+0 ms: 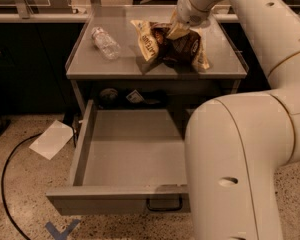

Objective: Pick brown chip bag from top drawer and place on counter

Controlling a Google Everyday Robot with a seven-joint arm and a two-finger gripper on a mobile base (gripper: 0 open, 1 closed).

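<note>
The brown chip bag [171, 45] lies crumpled on the counter [105, 64], right of its middle, with a cream edge and printed label turned to the left. My gripper [179, 30] is at the bag's top, reaching down from the arm at the upper right; its tan fingertips touch or hold the bag's upper fold. The top drawer [130, 156] is pulled fully out below the counter and holds nothing that shows. Its dark wire handle [164, 204] is on the front panel.
A clear plastic bottle [105, 43] lies on the counter's left half. My white arm [240, 159] covers the drawer's right side. A white sheet of paper [52, 139] and a black cable [5, 184] lie on the floor at left. Small items sit in the shelf behind the drawer [135, 96].
</note>
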